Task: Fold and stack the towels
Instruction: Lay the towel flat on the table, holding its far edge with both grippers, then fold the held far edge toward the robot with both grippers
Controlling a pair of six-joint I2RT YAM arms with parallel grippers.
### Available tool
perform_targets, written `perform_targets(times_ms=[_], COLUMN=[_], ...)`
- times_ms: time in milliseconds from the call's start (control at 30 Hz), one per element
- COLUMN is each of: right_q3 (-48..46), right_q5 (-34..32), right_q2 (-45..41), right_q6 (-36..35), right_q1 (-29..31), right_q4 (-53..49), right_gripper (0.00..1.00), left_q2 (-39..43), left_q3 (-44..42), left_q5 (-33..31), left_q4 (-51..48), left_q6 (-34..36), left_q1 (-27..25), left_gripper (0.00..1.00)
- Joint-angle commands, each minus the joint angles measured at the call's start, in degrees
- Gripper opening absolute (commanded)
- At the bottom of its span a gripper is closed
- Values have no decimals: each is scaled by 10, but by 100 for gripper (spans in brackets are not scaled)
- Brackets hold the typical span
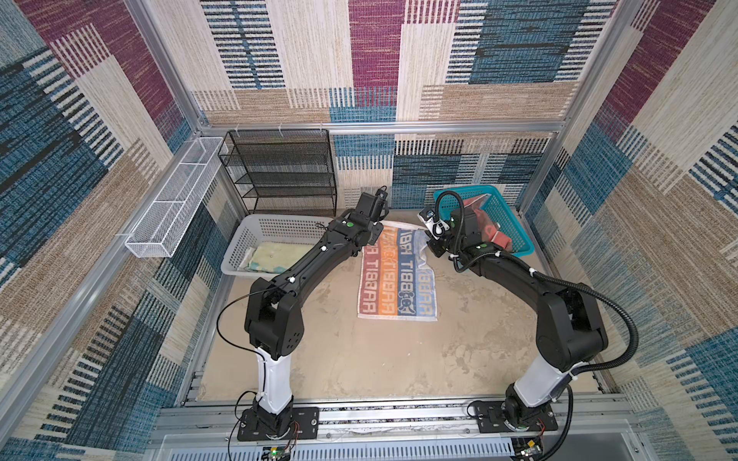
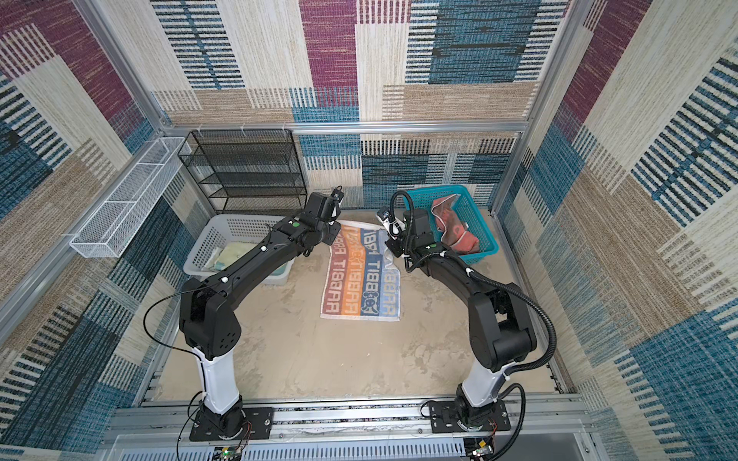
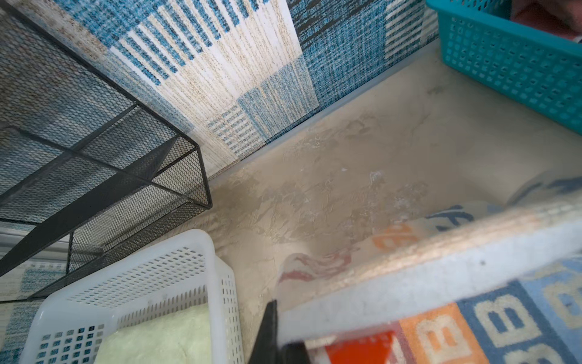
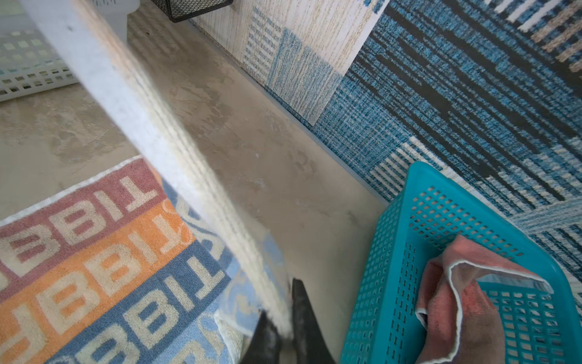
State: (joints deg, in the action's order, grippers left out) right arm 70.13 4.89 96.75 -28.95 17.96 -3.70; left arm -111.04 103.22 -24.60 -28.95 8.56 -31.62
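Note:
A towel (image 1: 395,279) (image 2: 361,279) striped red, orange and blue, with large letters, lies lengthwise in mid-table. Its far edge is lifted and stretched between both grippers. My left gripper (image 1: 378,228) (image 3: 278,318) is shut on the far left corner. My right gripper (image 1: 428,245) (image 4: 283,312) is shut on the far right corner, with the white hem pinched between its black fingers (image 4: 302,315). In both top views a pale yellow towel (image 1: 275,255) (image 2: 235,255) lies folded in the white basket (image 1: 247,239). A coral-orange towel (image 1: 489,227) (image 4: 456,309) lies crumpled in the teal basket (image 1: 515,235).
A black mesh shelf (image 1: 287,171) stands against the back wall behind the white basket. A white wire rack (image 1: 175,199) hangs on the left wall. The teal basket (image 4: 409,252) sits close beside my right gripper. Patterned walls enclose the table on three sides.

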Motion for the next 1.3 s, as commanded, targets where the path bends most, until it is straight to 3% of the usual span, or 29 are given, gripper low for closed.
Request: perform_targets(times_ms=[0,167,300,467,667,1000,1267], right_q3=[-21,-26,-40,-41,41,75,39], right_q5=[-98,-26,-12,-60,-153,-202,-174], right_q2=[-20,-22,-20,-19,27,82,57], right_q6=[-18,-12,-1,16,37,10,20], right_q1=[-7,-7,-7,-7,-7,-8,-8], right_q4=[-28,-45,-38,13,44,67,43], right_gripper=[12,10,5,0,0,0,0], left_q2=[13,7,7,2,-43,-77,-61], left_q3=[-12,-8,-14,-13,66,103,64], left_q5=[-120,-106,-102,-93,-103,-114,-109], left_q4=[4,-4,-8,-11,-57,-62,-62], left_q6=[1,-15,-21,-16,-23,-35,-36], left_q1=[9,8,7,6,6,7,7], left_gripper=[0,0,0,0,0,0,0])
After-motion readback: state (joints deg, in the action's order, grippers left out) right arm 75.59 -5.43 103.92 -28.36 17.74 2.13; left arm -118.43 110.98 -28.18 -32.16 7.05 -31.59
